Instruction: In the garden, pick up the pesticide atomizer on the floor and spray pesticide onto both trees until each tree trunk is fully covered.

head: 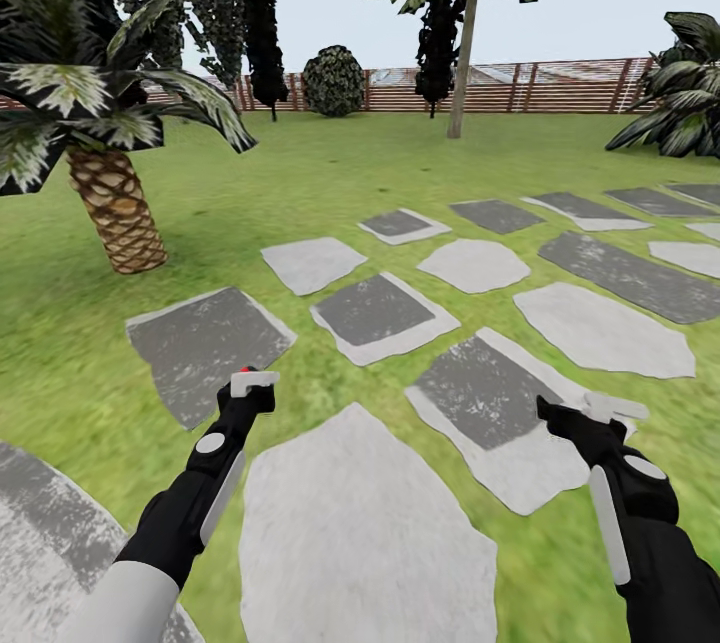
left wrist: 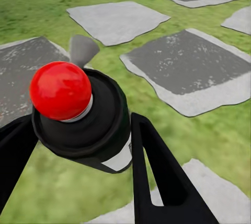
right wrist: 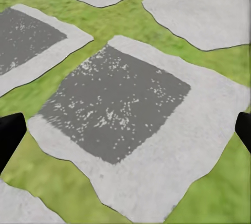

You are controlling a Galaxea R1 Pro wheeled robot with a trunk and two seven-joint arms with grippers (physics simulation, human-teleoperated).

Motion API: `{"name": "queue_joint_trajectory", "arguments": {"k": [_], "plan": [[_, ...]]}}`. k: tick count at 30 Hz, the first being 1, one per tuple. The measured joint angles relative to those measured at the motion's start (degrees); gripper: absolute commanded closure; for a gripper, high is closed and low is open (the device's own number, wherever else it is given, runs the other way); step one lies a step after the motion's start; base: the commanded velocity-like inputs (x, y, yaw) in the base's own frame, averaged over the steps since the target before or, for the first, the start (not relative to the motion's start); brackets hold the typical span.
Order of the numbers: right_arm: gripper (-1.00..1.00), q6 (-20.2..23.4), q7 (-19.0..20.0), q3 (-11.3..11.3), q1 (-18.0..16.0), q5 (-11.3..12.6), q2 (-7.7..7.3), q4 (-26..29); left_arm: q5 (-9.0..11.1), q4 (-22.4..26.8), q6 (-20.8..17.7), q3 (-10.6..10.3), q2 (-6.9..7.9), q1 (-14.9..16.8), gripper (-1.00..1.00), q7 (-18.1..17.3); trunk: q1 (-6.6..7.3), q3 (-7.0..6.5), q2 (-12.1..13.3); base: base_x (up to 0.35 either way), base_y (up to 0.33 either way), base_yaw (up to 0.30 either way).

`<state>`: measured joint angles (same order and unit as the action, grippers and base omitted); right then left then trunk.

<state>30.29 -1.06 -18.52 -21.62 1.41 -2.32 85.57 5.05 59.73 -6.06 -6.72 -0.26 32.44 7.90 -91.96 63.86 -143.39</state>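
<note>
Left tool (left wrist: 78, 145) grips pesticide atomizer (left wrist: 83, 112); white label (left wrist: 121, 158) unreadable.

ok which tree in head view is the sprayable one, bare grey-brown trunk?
The tall tree by the back fence, right of centre: straight pale trunk, leaves only high up. The palm at near left has a scaly trunk; the conifers are black.

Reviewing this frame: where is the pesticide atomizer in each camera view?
Head view: pesticide atomizer at lower left, held in the left gripper.
Left wrist view: atomizer centre-left, close up, red cap toward the camera.
Right wrist view: looks down on the near slab and grass.
Shared landmark: the middle dark-centred slab, head and left wrist.
</note>
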Motion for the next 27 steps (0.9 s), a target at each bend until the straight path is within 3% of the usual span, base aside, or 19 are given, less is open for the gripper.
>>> {"name": "queue_joint_trajectory", "arguments": {"k": [15, 27], "plan": [[-1.0, -0.05, -0.19, -0.1, 0.0, -0.44, 0.04, 0.02, -0.02, 1.63, 0.0, -0.02, -0.12, 0.08, 1.0, 0.0, 0.0, -0.1, 0.0, 0.336, 0.0, -0.008], [-1.0, -0.05, -0.17, -0.12, 0.0, -0.45, 0.04, 0.11, -0.11, 1.76, 0.0, -0.27, -1.7, 0.08, 1.0, 0.0, 0.0, -1.12, 0.0, 0.336, 0.0, -0.096]]}}
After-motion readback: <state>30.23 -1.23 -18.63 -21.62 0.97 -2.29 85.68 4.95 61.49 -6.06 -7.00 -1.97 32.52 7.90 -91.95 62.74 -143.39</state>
